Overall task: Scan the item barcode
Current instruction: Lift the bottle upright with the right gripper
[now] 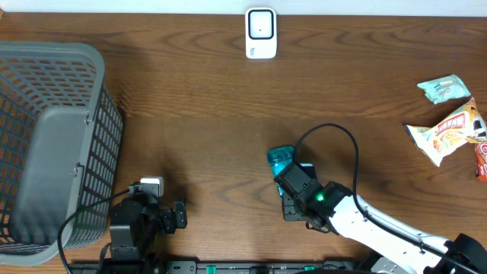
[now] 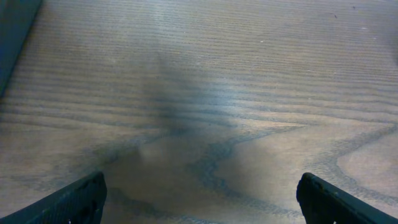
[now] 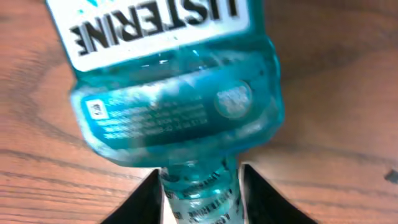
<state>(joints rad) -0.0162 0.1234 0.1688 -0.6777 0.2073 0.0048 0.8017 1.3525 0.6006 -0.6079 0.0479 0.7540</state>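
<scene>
Bottle [image 3: 174, 93] on counter [image 1: 198, 114] near front, neck between right gripper [image 3: 202, 186] jaws. Left gripper [image 2: 199, 193] jaws wide open, empty. Grasp not yet made. Left to do: grasp, lift, carry to scanner [image 1: 260, 33] far at back, show barcode.

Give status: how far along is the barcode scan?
Early. Done: right gripper is at the bottle, fingers on its neck. In hand: the grasp; bottle lies on the table. To do: lift, show it to the scanner at the far edge. Left gripper open, idle.
</scene>
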